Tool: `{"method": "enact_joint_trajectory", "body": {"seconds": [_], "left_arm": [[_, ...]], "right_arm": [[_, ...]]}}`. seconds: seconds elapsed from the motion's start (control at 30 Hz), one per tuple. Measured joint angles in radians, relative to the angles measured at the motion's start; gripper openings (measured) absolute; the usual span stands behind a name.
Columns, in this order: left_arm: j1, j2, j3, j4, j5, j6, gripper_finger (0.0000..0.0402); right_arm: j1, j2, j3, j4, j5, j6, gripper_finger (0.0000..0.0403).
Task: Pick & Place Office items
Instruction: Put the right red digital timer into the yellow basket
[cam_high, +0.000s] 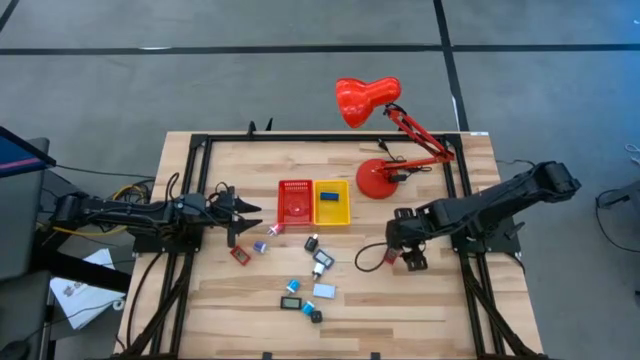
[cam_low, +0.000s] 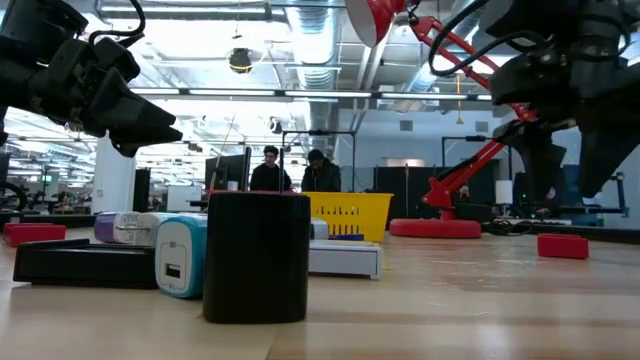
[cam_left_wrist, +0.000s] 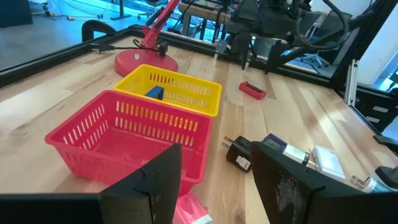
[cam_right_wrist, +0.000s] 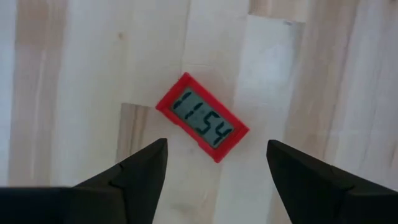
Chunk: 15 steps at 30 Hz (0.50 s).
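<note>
a: how far along is the sorting?

b: early, i'd judge. in the high view the yellow bin (cam_high: 332, 203) at centre frame holds one blue piece (cam_high: 329, 197), and the red bin (cam_high: 295, 201) beside it looks close to empty, though i can't be sure. most of the office items (cam_high: 305, 285) lie loose on the table (cam_high: 420, 300) below the bins, lower centre of the frame.

a: and the right gripper (cam_high: 399, 257)?

b: right of centre in the high view, hanging over a small red clock (cam_right_wrist: 202, 117). in the right wrist view the clock sits mid-frame, flat on the wood, between the two spread fingers and touched by neither. so: open, holding nothing.

a: the left gripper (cam_high: 243, 214)?

b: left of the red bin in the high view. its fingers stand partly apart with nothing between them. a red piece (cam_high: 240, 255) and a pink one (cam_high: 274, 230) lie just below it.

a: so what's left?

b: nearly all of it.
</note>
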Motion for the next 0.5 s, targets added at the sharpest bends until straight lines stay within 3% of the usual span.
{"method": "enact_joint_trajectory", "body": {"seconds": [0.3, 0.5], "left_arm": [[0.0, 0.0, 0.0, 0.0, 0.0, 0.0, 0.0186], [0.0, 0.0, 0.0, 0.0, 0.0, 0.0, 0.0186]], "right_arm": [[0.015, 0.0, 0.0, 0.014, 0.028, -0.003, 0.0296], [0.027, 0.0, -0.015, 0.098, 0.028, -0.196, 0.0296]]}}
